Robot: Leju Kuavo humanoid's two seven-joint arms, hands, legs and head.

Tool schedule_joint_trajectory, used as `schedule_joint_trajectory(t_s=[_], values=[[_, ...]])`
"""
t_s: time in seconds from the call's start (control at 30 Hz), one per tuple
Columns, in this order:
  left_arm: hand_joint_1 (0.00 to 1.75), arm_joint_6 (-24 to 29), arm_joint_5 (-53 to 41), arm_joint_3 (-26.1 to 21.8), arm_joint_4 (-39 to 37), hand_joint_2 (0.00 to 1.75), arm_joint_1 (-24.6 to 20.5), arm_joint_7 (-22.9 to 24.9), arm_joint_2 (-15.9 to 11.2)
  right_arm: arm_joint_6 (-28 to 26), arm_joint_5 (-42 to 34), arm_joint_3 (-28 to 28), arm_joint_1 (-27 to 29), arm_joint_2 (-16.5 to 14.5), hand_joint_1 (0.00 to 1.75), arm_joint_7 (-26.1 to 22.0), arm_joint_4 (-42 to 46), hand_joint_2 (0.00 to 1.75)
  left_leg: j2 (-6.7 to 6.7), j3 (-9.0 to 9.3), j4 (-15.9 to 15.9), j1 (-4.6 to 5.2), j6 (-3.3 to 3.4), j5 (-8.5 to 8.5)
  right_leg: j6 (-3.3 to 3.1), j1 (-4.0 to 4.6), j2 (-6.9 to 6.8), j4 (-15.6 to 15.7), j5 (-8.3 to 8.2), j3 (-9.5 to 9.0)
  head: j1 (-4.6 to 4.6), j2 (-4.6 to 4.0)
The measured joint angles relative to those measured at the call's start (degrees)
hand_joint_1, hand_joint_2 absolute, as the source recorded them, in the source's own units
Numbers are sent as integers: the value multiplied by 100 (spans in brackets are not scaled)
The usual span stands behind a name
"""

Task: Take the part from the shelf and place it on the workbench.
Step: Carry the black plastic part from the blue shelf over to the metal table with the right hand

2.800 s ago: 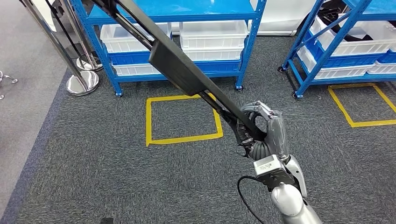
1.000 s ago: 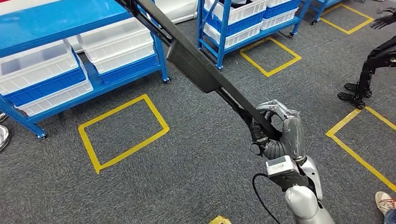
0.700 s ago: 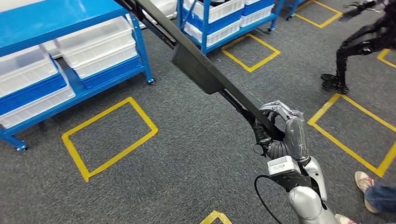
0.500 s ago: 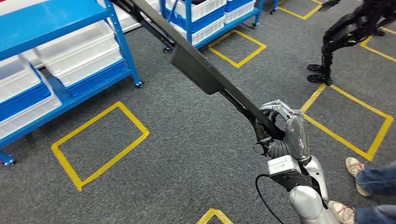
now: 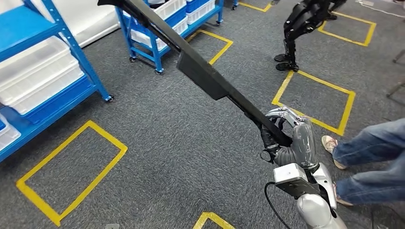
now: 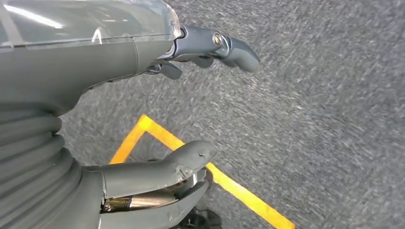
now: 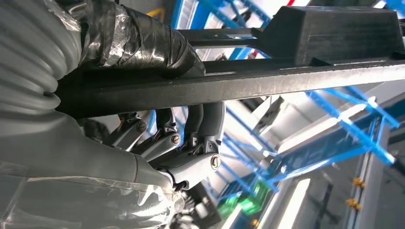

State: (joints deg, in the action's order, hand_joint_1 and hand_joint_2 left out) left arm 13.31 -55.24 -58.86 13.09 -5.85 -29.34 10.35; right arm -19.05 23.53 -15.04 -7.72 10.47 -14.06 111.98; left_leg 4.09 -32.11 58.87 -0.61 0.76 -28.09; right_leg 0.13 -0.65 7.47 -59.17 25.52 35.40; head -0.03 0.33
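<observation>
The part (image 5: 200,71) is a long black bar with a flat black block partway along it. In the head view it slants from my right hand (image 5: 282,138) at the lower right up to the top left. That hand grips its lower end. The right wrist view shows the bar (image 7: 267,81) crossing the palm, with the thumb (image 7: 138,43) over it and the fingers (image 7: 191,138) curled under. My left hand (image 6: 143,124) hangs over the grey carpet with thumb and fingers apart and nothing between them.
Blue shelf racks with white bins stand at the left (image 5: 43,81) and top centre (image 5: 162,24). Yellow tape squares (image 5: 315,98) mark the grey carpet. A person's legs and shoes (image 5: 367,157) are close at the right. Another dark humanoid robot (image 5: 305,24) stands at the top right.
The whole scene has swung: the shelves slid left and away, the other robot and a person's legs came into view at the right. My right hand keeps the same grip on the part.
</observation>
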Motion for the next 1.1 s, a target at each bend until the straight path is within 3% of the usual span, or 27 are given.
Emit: schedule_joint_trajectory(t_s=[0.03,0.07,0.13,0.2,0.27,0.3,0.37,0.43,0.5,0.57,0.6,0.67,0.7,0.77,0.8,0.87,0.93,1.0,1.07,1.1], values=[[0,1,5,-2,0,175,1,-1,1,-10,4,5,24,2,175,1,9,175,-54,18,-41,4,18,8,47,-14,73,10,-23,23,-1,0],[0,2,10,-3,0,175,-1,0,4,-18,7,11,53,6,175,1,20,175,-123,23,-69,0,51,34,83,-22,59,8,-28,37,-2,0],[0,1,12,-5,0,175,-8,-3,10,-27,10,32,89,26,175,-1,45,175,-264,44,-149,-23,126,89,140,5,-238,-165,102,124,13,0],[0,-2,12,-7,0,175,5,-7,13,-34,14,55,107,44,175,-7,59,175,-413,52,-180,-19,165,106,172,8,-607,-749,447,387,27,0],[0,-4,15,-10,0,175,34,-8,14,-43,20,84,143,49,175,-11,61,175,-583,47,-173,-11,176,95,206,-23,-697,-1346,680,662,26,0],[0,-4,20,-12,0,175,42,-8,14,-46,26,103,166,50,175,-11,62,175,-667,47,-168,-11,174,87,221,-40,-715,-1415,652,688,26,0],[0,-4,28,-16,0,175,42,-12,15,-49,37,149,197,69,175,-10,85,175,-818,51,-142,-11,149,54,236,-60,-835,-925,333,412,26,0],[0,-4,36,-20,0,175,39,-16,18,-49,42,191,204,95,175,-14,132,175,-948,60,-98,13,91,2,203,-23,-1102,-240,92,48,24,0],[0,-5,44,-25,0,175,40,-18,20,-52,44,231,218,112,175,-20,175,175,-1061,78,-72,45,27,-38,134,28,-1187,-4,69,-54,21,0],[0,-7,46,-29,0,175,34,-20,20,-56,45,272,256,128,175,-22,201,175,-1167,101,-69,49,-28,-72,63,24,-1032,5,49,-38,20,0],[0,-7,46,-30,0,175,28,-23,20,-57,46,288,272,136,175,-22,215,175,-1110,98,-26,37,-59,-125,31,12,-961,23,35,-41,19,0],[0,-7,46,-31,0,175,24,-29,20,-58,49,303,286,144,175,-25,238,175,-810,-48,343,5,-107,-385,-43,-21,-829,56,6,-49,18,0],[0,-7,45,-32,0,175,31,-31,20,-58,51,304,289,146,175,-26,245,175,-629,-199,697,-5,-119,-573,-67,-18,-763,57,1,-44,18,0],[0,-7,46,-34,0,175,57,-32,20,-57,51,304,300,149,175,-26,245,175,-488,-524,1384,-8,-129,-837,-95,-10,-605,49,-1,-36,18,0],[0,-7,46,-34,0,175,67,-32,20,-57,51,305,309,149,175,-26,245,175,-468,-601,1529,-8,-127,-830,-97,-7,-514,40,-1,-35,18,0],[0,-7,46,-35,0,175,71,-32,20,-57,51,306,316,149,175,-25,245,175,-425,-451,1158,-10,-104,-498,-92,-7,-327,11,2,-34,18,0],[0,-7,47,-36,0,175,63,-32,20,-57,51,307,316,150,175,-25,246,175,-171,-126,424,-24,-58,-166,-63,-11,-156,-30,8,-16,20,0],[0,-6,48,-39,0,175,56,-32,19,-57,51,307,315,155,175,-25,246,175,45,23,70,-30,-21,-95,7,-27,-17,-55,-8,36,20,0],[0,-6,51,-43,0,175,46,-32,22,-58,52,311,333,161,175,-25,255,175,-19,39,22,-18,24,-77,100,-49,114,-29,-55,83,17,0],[0,-6,55,-45,0,175,40,-33,25,-60,54,320,351,165,175,-25,264,175,-89,56,-16,-20,65,-49,135,-52,74,-27,-59,96,20,0]])
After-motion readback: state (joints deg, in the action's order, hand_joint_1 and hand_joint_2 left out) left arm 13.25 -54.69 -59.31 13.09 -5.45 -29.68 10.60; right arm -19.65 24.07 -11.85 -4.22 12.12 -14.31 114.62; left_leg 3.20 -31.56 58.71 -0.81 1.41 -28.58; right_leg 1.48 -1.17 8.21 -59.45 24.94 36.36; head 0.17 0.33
